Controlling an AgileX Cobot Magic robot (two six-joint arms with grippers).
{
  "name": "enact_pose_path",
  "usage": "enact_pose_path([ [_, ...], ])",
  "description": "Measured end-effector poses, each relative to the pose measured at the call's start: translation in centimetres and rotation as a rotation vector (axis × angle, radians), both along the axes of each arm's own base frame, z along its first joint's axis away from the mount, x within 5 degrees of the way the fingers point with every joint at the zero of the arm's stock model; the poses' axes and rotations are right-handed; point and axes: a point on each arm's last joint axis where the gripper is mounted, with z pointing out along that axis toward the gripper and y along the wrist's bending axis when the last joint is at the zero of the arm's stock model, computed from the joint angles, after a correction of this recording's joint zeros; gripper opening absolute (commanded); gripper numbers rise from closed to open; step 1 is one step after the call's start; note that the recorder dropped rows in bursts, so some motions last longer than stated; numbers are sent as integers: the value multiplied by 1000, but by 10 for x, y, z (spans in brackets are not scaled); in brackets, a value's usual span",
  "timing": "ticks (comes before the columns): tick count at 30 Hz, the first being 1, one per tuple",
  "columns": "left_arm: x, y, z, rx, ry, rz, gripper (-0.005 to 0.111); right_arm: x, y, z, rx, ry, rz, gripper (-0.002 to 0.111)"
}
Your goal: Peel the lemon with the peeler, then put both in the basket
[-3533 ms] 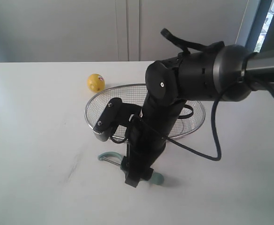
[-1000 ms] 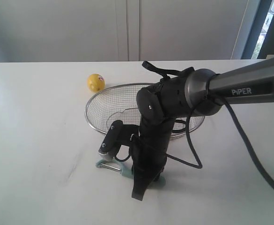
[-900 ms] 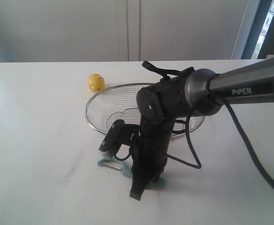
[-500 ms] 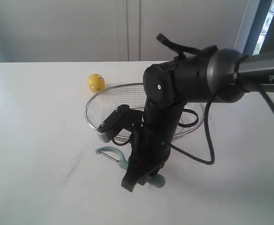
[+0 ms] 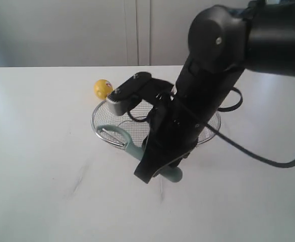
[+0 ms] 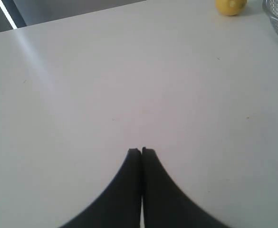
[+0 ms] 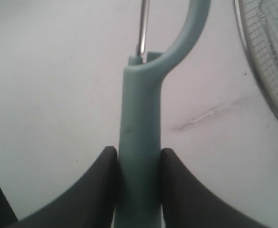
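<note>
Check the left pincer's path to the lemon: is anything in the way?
Nothing visible blocks it. In the left wrist view only bare white table lies between the shut left pincer and the lemon. The basket sits with its rim to one side of the lemon, off that line.

Basket mouth: the right arm (image 5: 208,101) and the peeler (image 5: 173,175) it holds hang across the middle and the 6 o'clock rim of the basket (image 5: 101,118). Mesh lies open only at 9 and 3 o'clock.
Lemon (image 5: 103,88): just beside the rim at 10 o'clock, with bare table (image 5: 41,151) from its 6 round to its 12.
Basket's 9 o'clock side: wide open table.
</note>
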Motion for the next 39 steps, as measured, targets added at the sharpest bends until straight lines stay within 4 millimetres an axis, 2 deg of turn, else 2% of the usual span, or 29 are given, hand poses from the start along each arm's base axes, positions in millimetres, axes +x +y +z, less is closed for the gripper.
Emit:
enact_pose_path([
  [4,0,0,0,0,0,0,0,-3,-21,27,53,-67,-46,0],
  [8,0,0,0,0,0,0,0,-10,-47,38,60,-107,-104,0],
  [14,0,0,0,0,0,0,0,-27,-91,40,41,-161,-220,0],
  [20,0,0,0,0,0,0,0,-48,-122,28,15,-208,-297,0],
  [29,0,0,0,0,0,0,0,-70,-140,-2,14,-263,-349,0],
  [39,0,0,0,0,0,0,0,-69,-140,10,107,-377,-391,0],
])
